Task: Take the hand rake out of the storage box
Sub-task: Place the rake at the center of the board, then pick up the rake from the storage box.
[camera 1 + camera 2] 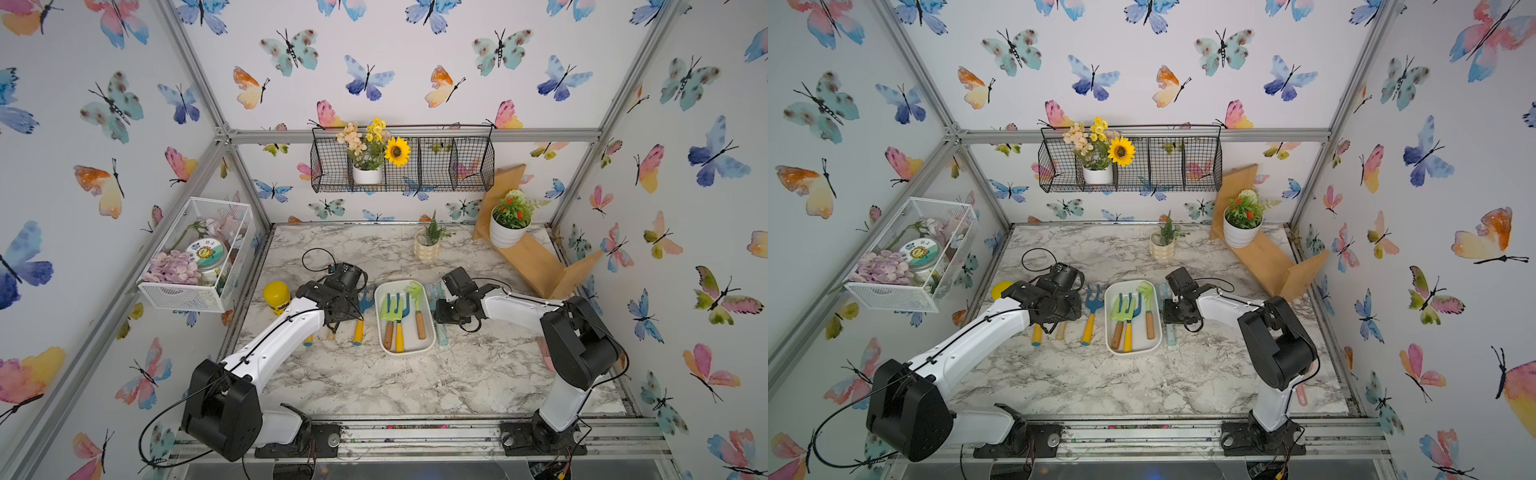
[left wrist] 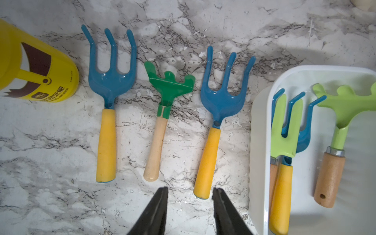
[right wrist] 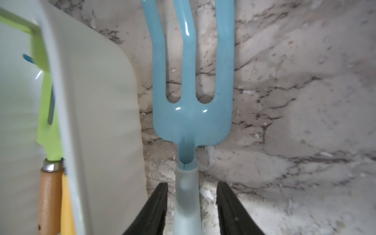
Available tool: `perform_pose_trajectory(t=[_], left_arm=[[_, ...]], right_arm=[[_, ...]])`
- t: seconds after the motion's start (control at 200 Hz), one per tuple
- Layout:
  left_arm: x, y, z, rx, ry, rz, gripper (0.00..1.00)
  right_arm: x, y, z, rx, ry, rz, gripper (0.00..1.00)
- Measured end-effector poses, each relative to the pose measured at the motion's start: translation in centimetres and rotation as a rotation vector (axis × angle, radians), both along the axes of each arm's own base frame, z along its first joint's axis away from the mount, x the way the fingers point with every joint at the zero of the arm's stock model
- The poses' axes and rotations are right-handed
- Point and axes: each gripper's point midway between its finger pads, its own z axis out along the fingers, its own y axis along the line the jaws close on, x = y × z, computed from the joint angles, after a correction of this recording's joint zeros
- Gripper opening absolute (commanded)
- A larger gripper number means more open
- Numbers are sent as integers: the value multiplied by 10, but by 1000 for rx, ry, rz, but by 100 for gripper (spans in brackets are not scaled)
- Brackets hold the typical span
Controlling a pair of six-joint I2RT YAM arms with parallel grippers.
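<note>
Black fingers of my right pincer (image 3: 192, 184) stand part open on either side of a pale blue fork's (image 3: 193, 120) frosted handle, with a gap at each side, so I have hold of nothing. That fork lies flat on the marble table (image 3: 295, 101), tines pointing far, just right of the box (image 3: 97, 101) and along its right wall. Inside the box, nearest that wall, lies the rake (image 3: 47, 132), with its light green head toward the far end and its brown wooden handle toward the near end. Both top views show it resting on the box floor at the right (image 1: 420, 326) (image 1: 1150, 326). To its left a lime fork (image 2: 284, 132) lies on top of a yellow-handled fork (image 2: 281, 193). My left pincer (image 2: 190, 188), also part open, hangs over the table left of the box. The butt of a blue fork (image 2: 221, 97) shows between its tips, but they are well above it. Further left lie a dark rake (image 2: 168, 87) and a second blue fork (image 2: 110, 81), handles toward the near side, and then a yellow bottle (image 2: 40, 71).
</note>
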Motion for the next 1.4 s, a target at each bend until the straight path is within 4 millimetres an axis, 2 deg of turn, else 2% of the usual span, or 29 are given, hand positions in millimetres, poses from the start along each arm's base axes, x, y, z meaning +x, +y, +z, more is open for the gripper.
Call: perform_pose_trajectory(t=[0.4,0.491,0.661,0.811,0.951,1.111,1.397], left_arm=[[-1,0,-2,-1,2,2,42],[1,0,-1,-5,-5,3,42],[3,-1,0,-10,-12,5,42],[4,2,0,-10,-13,16,42],[6,8,0,-10,-13,33,42],[7,12,3,-14,-23,45,42],[3,15,4,-15,-27,46,42]], right_arm=[[24,3,87,-18,-191,11,50],[23,12,100,-20,-220,31,50],[7,37,109,-31,-239,97,50],[-4,55,108,-42,-240,141,50],[-9,64,89,-77,-207,164,50],[-13,67,67,-112,-164,176,49],[-13,70,46,-145,-131,183,50]])
